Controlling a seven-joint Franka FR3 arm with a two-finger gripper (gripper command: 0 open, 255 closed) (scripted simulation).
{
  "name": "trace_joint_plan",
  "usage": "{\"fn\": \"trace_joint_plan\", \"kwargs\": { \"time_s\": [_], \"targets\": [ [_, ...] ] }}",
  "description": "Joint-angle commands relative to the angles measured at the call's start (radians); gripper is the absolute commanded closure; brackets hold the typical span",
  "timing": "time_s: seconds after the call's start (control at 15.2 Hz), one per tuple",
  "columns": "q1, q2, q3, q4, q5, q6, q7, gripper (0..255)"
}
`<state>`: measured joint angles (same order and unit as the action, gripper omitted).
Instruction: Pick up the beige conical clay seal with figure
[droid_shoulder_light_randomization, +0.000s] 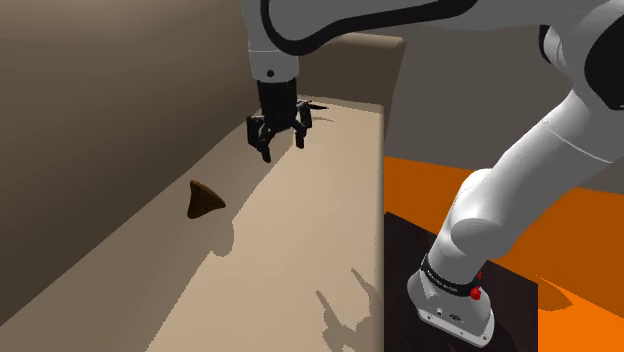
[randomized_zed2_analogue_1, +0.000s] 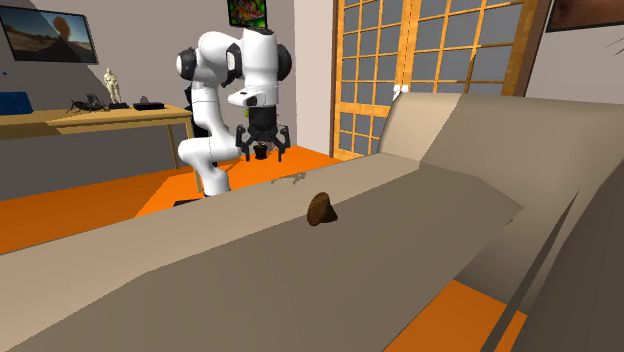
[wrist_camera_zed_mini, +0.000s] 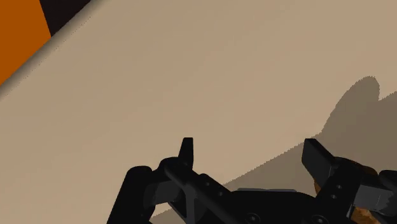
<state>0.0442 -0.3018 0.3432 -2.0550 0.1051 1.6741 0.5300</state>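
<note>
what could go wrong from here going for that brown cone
1. The gripper hangs open above the beige surface, well apart from the brown cone. If the approach is slightly off, one side could nudge the cone and tip or slide it.
2. The cone's sides taper toward its tip, so it may slip out as the jaws close, especially if they grip it high.

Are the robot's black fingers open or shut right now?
Open: the two black fingers stand apart, with only the beige surface between them.
</note>
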Motion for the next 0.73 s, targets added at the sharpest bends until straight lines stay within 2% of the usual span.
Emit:
{"fn": "trace_joint_plan", "kwargs": {
  "time_s": [0.0, 0.33, 0.66],
  "targets": [
    [0.002, 0.077, 0.034, 0.052, -0.022, 0.028, 0.056, 0],
    [0.022, 0.278, 0.099, 0.225, -0.109, 0.05, 0.196, 0],
    [0.079, 0.501, 0.131, 0.447, -0.227, 0.027, 0.33, 0]
  ]
}}
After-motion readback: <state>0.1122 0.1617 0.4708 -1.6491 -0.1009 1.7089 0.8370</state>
